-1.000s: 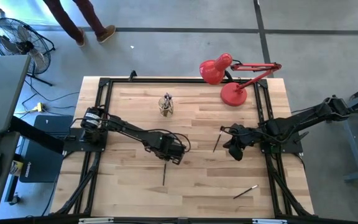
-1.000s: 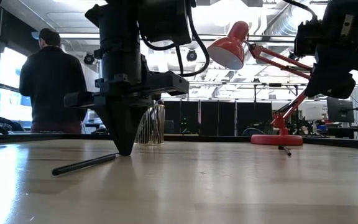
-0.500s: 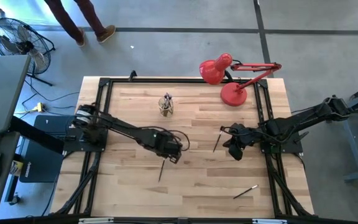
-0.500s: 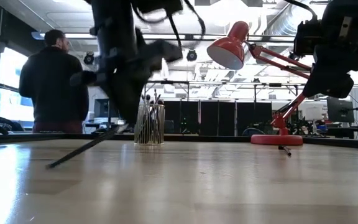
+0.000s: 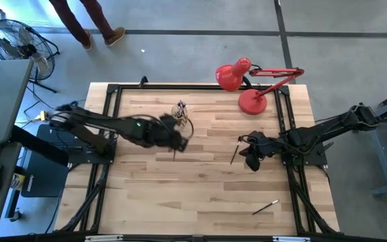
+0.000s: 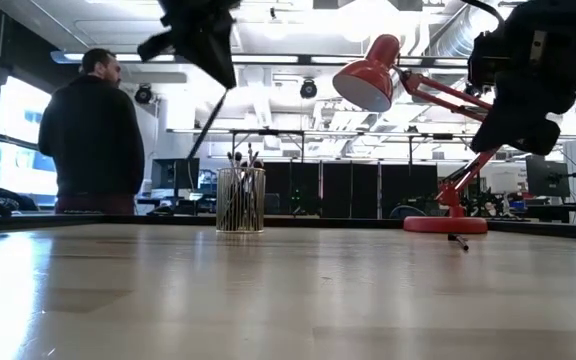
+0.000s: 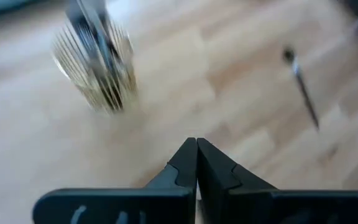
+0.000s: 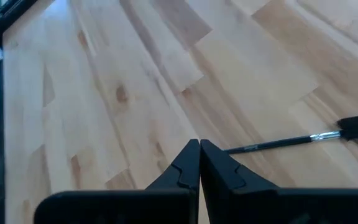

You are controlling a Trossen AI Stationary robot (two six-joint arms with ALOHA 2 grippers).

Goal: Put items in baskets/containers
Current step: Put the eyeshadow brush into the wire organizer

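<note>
A small clear cup (image 5: 180,115) (image 6: 240,199) stands near the table's far edge with several dark brushes upright in it. My left gripper (image 5: 178,139) (image 6: 220,72) hangs high, just on the near side of the cup, shut on one thin dark brush (image 6: 208,122). My right gripper (image 5: 251,160) (image 8: 199,147) waits shut at the right, above a second brush (image 5: 234,152) (image 8: 284,143) that lies flat on the wood. A third brush (image 5: 265,206) lies near the front right. My left gripper pinches the brush by its upper end (image 6: 227,92) between its two shut fingers, which slant downward from above. The brush hangs slanting below the fingers, lifted clear of the table, its free end (image 6: 191,154) above the height of the cup's rim.
A red desk lamp (image 5: 250,81) stands at the far right, its round base (image 6: 444,224) on the table. Black frame rails (image 5: 110,107) run along the table's sides. A person (image 6: 90,135) stands beyond the far edge. Bare wood (image 5: 200,188) spreads in the middle and front.
My left gripper has risen and gone toward the far edge and the cup, tipping from pointing straight down to a slant. The brush, which lay on the table, came up first at its held end and now hangs clear.
</note>
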